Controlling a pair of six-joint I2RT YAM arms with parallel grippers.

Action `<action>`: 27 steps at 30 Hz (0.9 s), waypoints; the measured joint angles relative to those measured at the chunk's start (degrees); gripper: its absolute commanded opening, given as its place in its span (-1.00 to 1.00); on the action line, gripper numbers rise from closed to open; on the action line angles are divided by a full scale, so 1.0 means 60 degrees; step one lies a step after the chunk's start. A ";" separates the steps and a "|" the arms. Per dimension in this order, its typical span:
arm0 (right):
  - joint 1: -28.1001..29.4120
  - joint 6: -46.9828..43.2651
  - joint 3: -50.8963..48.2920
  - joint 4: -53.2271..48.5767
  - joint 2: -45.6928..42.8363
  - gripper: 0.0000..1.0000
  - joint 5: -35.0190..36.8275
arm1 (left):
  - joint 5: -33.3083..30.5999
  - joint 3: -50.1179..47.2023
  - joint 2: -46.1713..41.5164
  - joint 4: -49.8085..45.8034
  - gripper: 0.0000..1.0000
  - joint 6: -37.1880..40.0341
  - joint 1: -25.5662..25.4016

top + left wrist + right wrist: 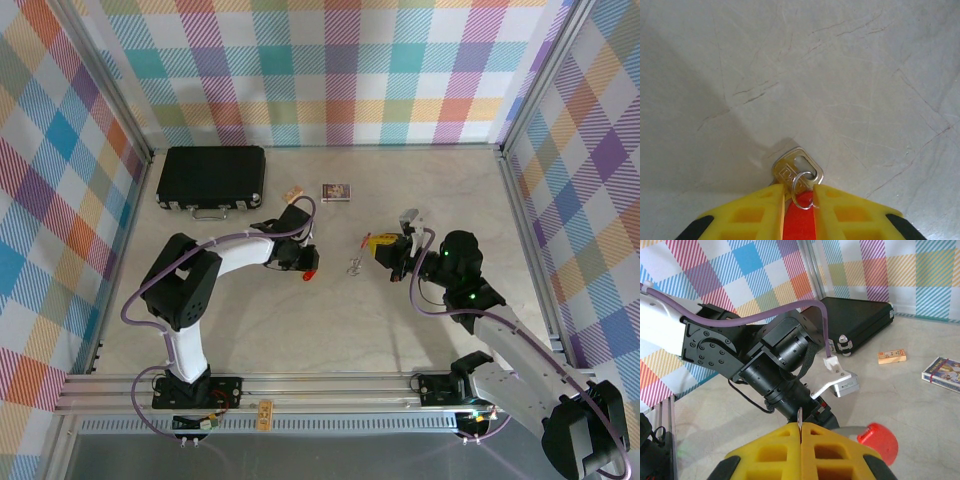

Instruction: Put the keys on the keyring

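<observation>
Left gripper is partly open, yellow fingers closing on the red head of the keys. A small split ring and a flat brass-coloured key poke out past the fingertips, just above the pale marbled table. The key's long axis runs roughly in line with the fingers, slotted end pointing away from the claw. There's a stamped mark on it, too small to read. From above, that claw points rightward at the right gripper, which is squeezed fully shut on the keyring. A thin metal edge stands up from the seam and the red sleeve bulges to the right. Beyond lie a tan block, a printed card with illegible lettering, and a black case.
</observation>
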 measured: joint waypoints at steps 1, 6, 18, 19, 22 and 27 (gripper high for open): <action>0.0000 0.0000 0.0000 0.0004 0.0000 -1.00 0.0000 | -0.0025 0.0047 0.0011 -0.0058 -0.56 0.0022 0.0000; 0.0000 0.0000 0.0000 0.0000 0.0000 -1.00 0.0000 | -0.0025 0.0237 0.0208 -0.0087 -0.60 0.0018 -0.0033; 0.0000 0.0000 0.0000 0.0000 0.0000 -1.00 0.0000 | -0.0098 0.0586 0.0441 -0.0113 -0.96 -0.0040 -0.0124; 0.0000 0.0000 -0.0004 0.0000 0.0000 -1.00 0.0000 | -0.0102 0.0586 0.0441 -0.0102 -0.98 -0.0047 -0.0124; 0.0000 0.0004 0.0000 0.0000 0.0000 -1.00 -0.0004 | -0.0102 0.0579 0.0397 -0.0095 -1.00 -0.0047 -0.0124; 0.0000 0.0004 -0.0004 0.0004 0.0000 -1.00 0.0000 | -0.0095 0.0189 -0.0379 0.0025 -1.00 0.0025 -0.0124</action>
